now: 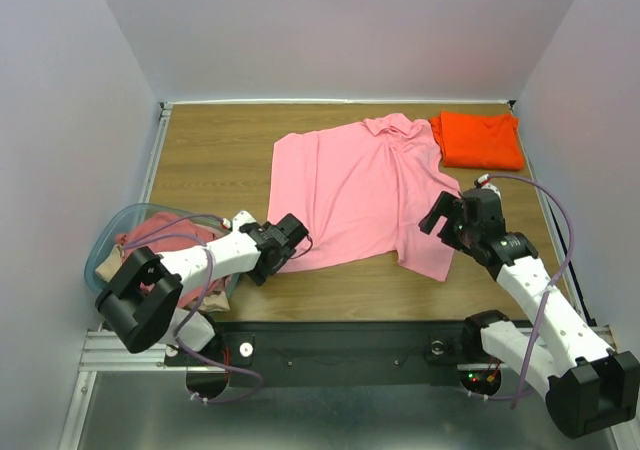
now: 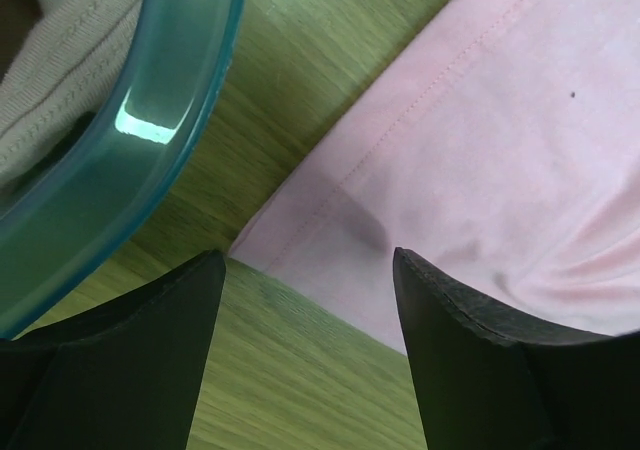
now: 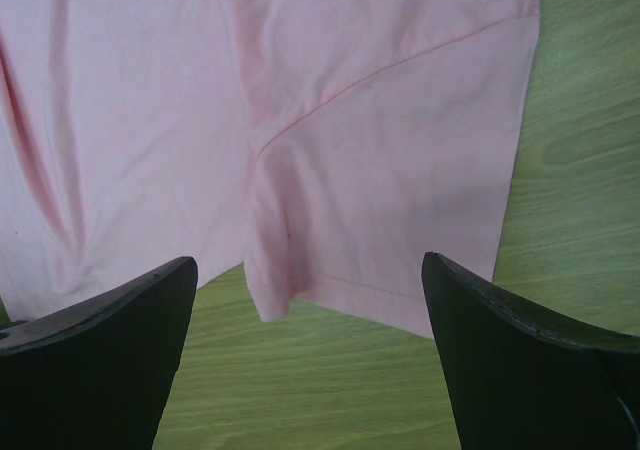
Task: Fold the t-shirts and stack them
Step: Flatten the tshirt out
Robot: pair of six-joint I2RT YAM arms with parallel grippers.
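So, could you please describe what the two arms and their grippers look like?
The left arm and right arm both pair white link shells with chunky black joint housings, and a loose lilac cable trails along each. The left gripper and right gripper are black, with dark wedge-shaped fingers tapering to blunt tips.

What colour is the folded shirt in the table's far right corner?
The folded shirt is bright orange; see top external view.
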